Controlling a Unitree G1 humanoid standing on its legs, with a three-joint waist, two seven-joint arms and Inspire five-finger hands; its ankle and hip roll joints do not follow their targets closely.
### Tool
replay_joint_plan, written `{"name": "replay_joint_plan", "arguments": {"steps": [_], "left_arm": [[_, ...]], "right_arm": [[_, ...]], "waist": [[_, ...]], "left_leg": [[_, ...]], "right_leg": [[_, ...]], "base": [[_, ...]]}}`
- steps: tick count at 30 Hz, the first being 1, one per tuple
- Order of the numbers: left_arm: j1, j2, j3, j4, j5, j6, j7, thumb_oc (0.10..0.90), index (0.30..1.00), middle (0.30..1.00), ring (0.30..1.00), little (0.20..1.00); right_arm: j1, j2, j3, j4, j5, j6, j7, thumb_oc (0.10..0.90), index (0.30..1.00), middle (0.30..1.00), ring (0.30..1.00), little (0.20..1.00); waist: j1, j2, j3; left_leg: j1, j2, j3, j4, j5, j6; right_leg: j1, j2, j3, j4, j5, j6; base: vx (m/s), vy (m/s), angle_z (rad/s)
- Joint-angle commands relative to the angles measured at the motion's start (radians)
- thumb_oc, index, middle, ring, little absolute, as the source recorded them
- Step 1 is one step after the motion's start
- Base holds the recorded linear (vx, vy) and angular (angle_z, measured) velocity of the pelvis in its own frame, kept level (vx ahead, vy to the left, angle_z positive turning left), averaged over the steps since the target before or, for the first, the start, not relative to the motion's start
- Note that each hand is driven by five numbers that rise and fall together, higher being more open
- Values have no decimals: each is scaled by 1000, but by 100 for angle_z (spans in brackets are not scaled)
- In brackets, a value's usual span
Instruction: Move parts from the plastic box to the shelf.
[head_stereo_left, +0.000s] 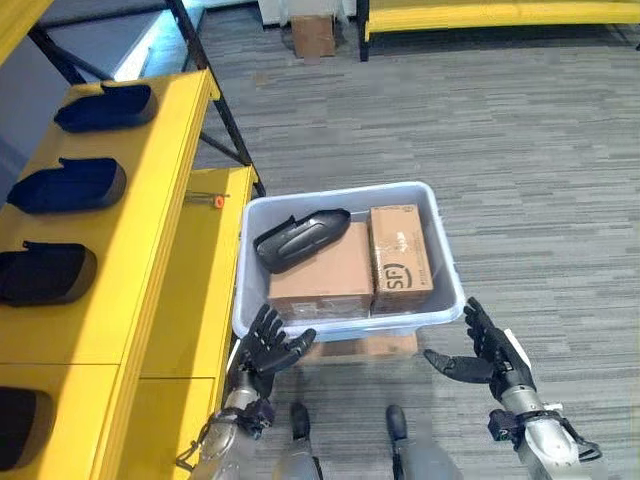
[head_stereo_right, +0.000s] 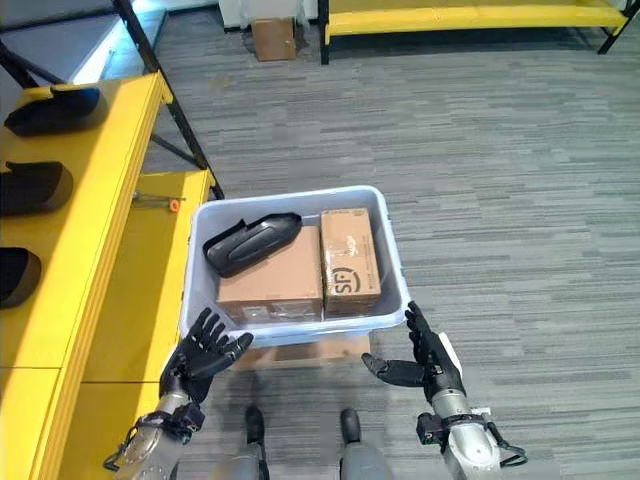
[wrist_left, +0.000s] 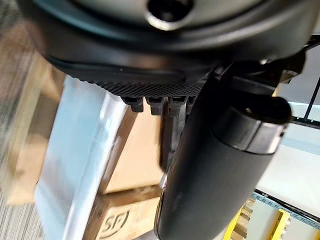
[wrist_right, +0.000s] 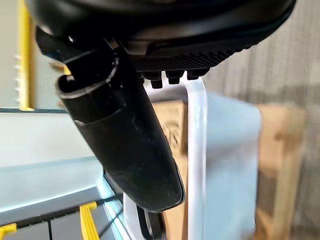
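A pale plastic box (head_stereo_left: 448, 262) stands on the floor in front of me, resting on a low wooden pallet (head_stereo_left: 372, 346). Inside lie a black moulded part (head_stereo_left: 300, 237) on top of a cardboard carton (head_stereo_left: 330, 275), with a second carton (head_stereo_left: 400, 258) upright beside it. My left hand (head_stereo_left: 268, 348) is open at the box's near left corner, fingers spread. My right hand (head_stereo_left: 492, 352) is open just off the near right corner, thumb pointing toward the box. On the yellow shelf (head_stereo_left: 150, 230) to my left sit several dark parts (head_stereo_left: 68, 184) in a row.
The shelf's black diagonal braces (head_stereo_left: 215, 95) stand behind the box. A small cardboard box (head_stereo_left: 313, 35) and another yellow rack (head_stereo_left: 480, 14) lie far across the grey carpet (head_stereo_left: 540, 150). A small orange item (head_stereo_left: 219, 201) lies on the shelf's lower ledge.
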Motion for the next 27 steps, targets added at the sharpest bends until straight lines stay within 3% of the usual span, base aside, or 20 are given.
{"name": "replay_joint_plan", "arguments": {"steps": [1,6,8,11,19,27], "left_arm": [[30,79,46,-128,1,-76,-16,900,1000,1000,1000,1000],[36,99,54,-134,-8,-77,-7,900,1000,1000,1000,1000],[36,105,66,-132,-8,-77,-7,900,1000,1000,1000,1000],[42,106,72,-133,-11,-76,-12,900,1000,1000,1000,1000],[26,147,46,-143,-32,-78,-32,900,1000,1000,1000,1000],[20,211,8,-184,-76,-87,-27,900,1000,1000,1000,1000]], "right_arm": [[-53,-8,-9,-103,14,-81,9,900,1000,1000,1000,1000],[-60,-6,-7,-102,-26,-76,5,900,1000,1000,1000,1000],[-101,-42,-9,-127,-81,-89,-3,900,1000,1000,1000,1000],[-152,-84,-11,-128,-109,-95,-16,900,1000,1000,1000,1000],[-453,-288,73,-70,-201,-100,-76,900,1000,1000,1000,1000],[-803,-542,244,5,-198,-83,-96,900,1000,1000,1000,1000]], "waist": [[20,-59,-73],[22,-99,-82],[36,-124,-90],[46,-138,-96],[109,-174,-82],[182,-198,-4]], "left_leg": [[-39,78,-7,60,-38,-16],[-60,40,15,78,-79,15],[-57,32,18,64,-82,21],[-57,32,13,58,-81,21],[-90,41,-18,55,-61,10],[-166,58,-66,72,-33,-7]], "right_leg": [[53,-88,-7,15,-60,76],[20,-132,-2,-3,-14,112],[15,-141,-14,-13,9,125],[21,-143,-23,-23,16,125],[26,-135,-65,-38,15,122],[3,-115,-120,-27,11,106]], "base": [[20,256,-5],[-2,179,-18],[1,78,-5],[3,11,1],[-14,-38,14],[-46,-56,16]]}}
